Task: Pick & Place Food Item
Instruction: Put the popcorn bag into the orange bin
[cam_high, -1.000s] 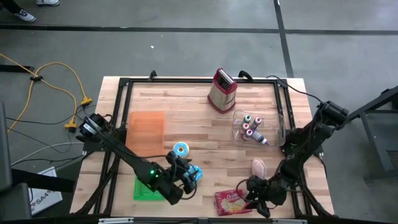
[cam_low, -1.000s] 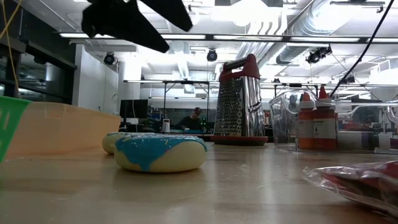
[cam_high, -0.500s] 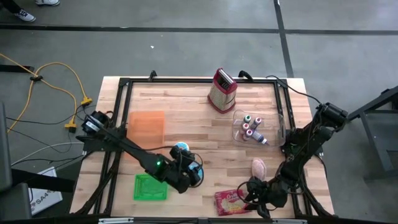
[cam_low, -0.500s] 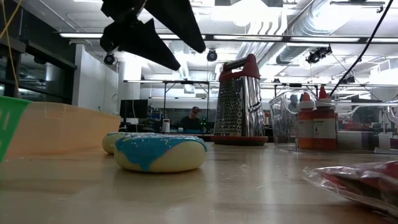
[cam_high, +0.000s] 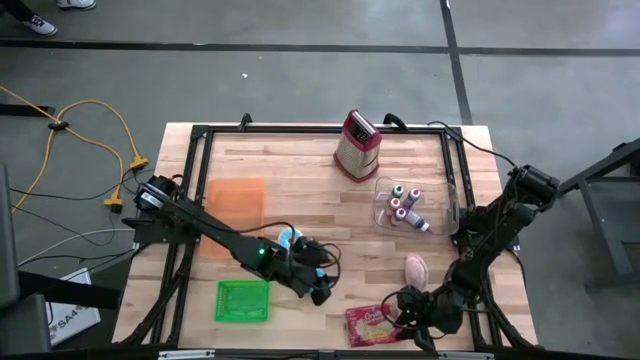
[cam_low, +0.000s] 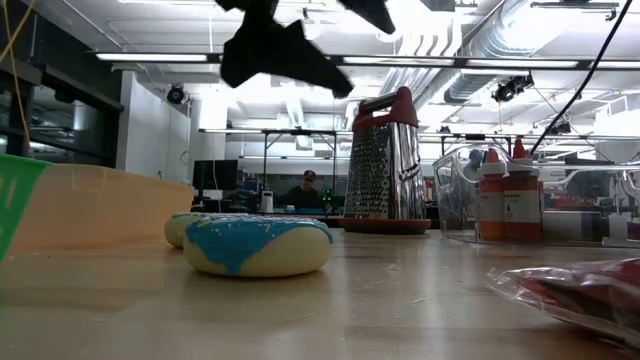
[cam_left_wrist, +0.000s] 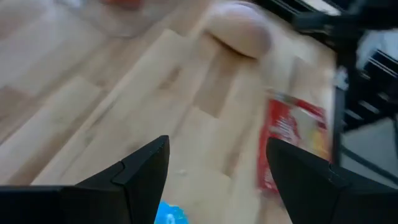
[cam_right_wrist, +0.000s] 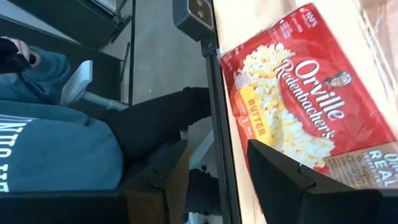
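Observation:
A blue-iced donut (cam_low: 257, 245) lies on the table, with a second donut (cam_high: 290, 238) just behind it. My left gripper (cam_high: 321, 291) hangs open above the table just right of the donuts, with nothing between its fingers (cam_left_wrist: 140, 168). A red popcorn bag (cam_high: 368, 324) lies flat near the front edge, and a pink food item (cam_high: 415, 267) lies behind it. My right gripper (cam_high: 405, 318) stands open at the bag's right end, its gap (cam_right_wrist: 217, 168) over the table's edge. My right gripper has one finger (cam_right_wrist: 280, 171) in front of the popcorn bag's near corner (cam_right_wrist: 323, 165). I cannot tell whether it touches the bag. The bag lies flat on the table.
A green basket (cam_high: 243, 300) sits at the front left, with an orange bin (cam_high: 235, 205) behind it. A metal grater (cam_high: 357, 143) stands at the back. A clear bin of bottles (cam_high: 405, 205) stands right of centre. A person sits beyond the table's edge (cam_right_wrist: 56, 143).
My left gripper has swung toward the table's right edge, passing over the donuts. It turned as it went and stayed open. The donuts and the bag have not moved.

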